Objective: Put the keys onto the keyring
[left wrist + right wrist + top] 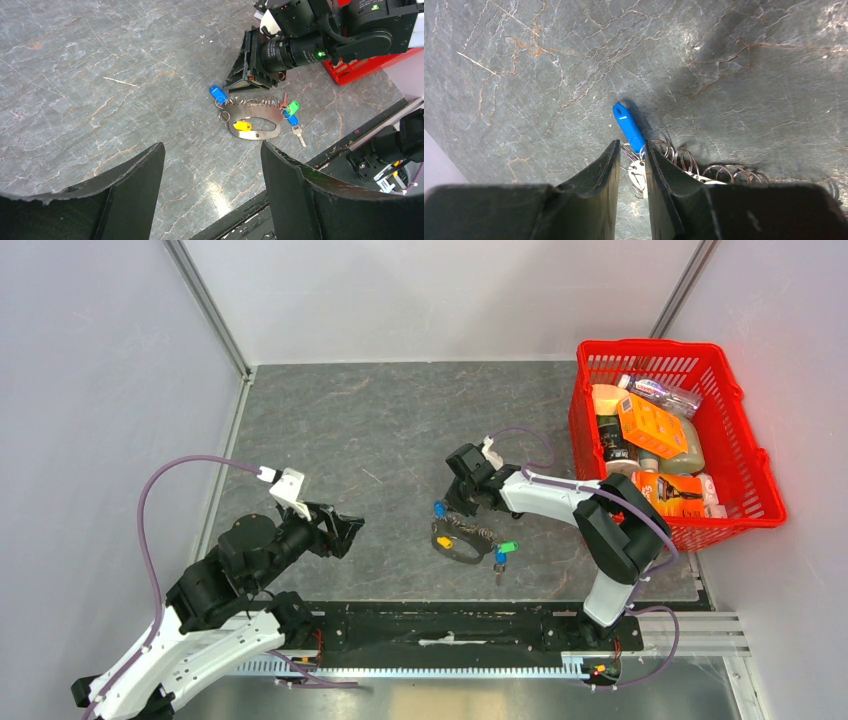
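Blue-capped key (pixel 628 125) just beyond tips of narrowed right hand (pixel 632 146), perhaps pinched; liable to slip from so slight a hold. Left hand (pixel 212 147) wide open.

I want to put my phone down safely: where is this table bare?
The far half of the table, along the back wall, is bare. So is the strip between the left end effector and the keyring. Crowded: the middle, where the right end effector sits over the keyring and keys, and the full red basket.
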You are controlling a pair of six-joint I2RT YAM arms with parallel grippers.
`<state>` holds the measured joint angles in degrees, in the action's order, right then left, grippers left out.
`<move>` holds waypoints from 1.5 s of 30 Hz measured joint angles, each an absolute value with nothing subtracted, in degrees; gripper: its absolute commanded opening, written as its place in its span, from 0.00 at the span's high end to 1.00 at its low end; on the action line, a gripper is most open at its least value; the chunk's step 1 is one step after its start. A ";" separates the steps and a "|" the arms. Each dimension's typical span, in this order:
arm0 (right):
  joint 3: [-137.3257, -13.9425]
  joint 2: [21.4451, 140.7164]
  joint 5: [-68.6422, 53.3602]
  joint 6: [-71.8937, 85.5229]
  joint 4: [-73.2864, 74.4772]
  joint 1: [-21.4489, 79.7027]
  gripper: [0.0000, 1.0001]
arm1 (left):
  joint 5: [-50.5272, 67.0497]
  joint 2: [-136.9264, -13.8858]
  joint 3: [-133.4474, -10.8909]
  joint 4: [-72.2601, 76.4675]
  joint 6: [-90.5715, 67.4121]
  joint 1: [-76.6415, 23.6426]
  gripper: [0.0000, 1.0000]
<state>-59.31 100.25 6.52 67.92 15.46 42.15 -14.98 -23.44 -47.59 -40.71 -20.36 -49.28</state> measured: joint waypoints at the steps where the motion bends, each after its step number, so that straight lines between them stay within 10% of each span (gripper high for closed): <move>1: -59.31 100.25 6.35 67.92 15.44 42.15 0.69 | -14.98 -23.44 -47.59 -40.71 -20.34 -49.28 0.23; 45: -66.89 104.68 2.55 58.15 18.83 43.70 0.60 | -16.23 -23.18 -47.57 -41.06 -20.25 -49.28 0.22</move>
